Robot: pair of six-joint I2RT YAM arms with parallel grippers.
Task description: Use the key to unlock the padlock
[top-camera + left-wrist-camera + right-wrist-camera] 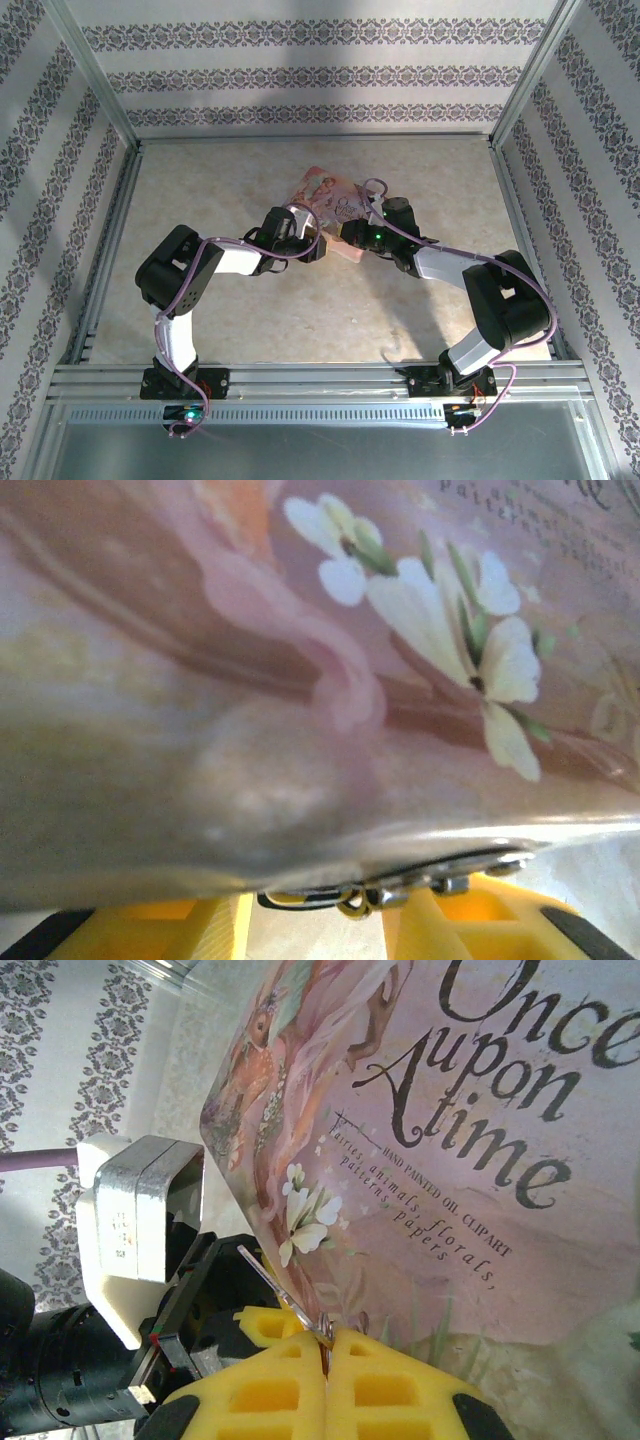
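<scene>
The key (282, 1292), a thin silvery sliver, is clamped between the closed right gripper (327, 1345) fingers at lower centre, beside the pink tin (480, 1160). Under the tin's rim, blurred silvery loops (385, 893) are seen between the parted left gripper (318, 920) fingers. Whether the loops are gripped cannot be told. Bare tabletop (300, 320) surrounds the tin.

A pink illustrated tin (328, 196), lettered "Once upon a time" and painted with white flowers, is seen near the middle of a pale mottled desk (250, 320), which is enclosed by walls (320, 75) papered in grey floral bands and edged with aluminium rails (320, 380).
</scene>
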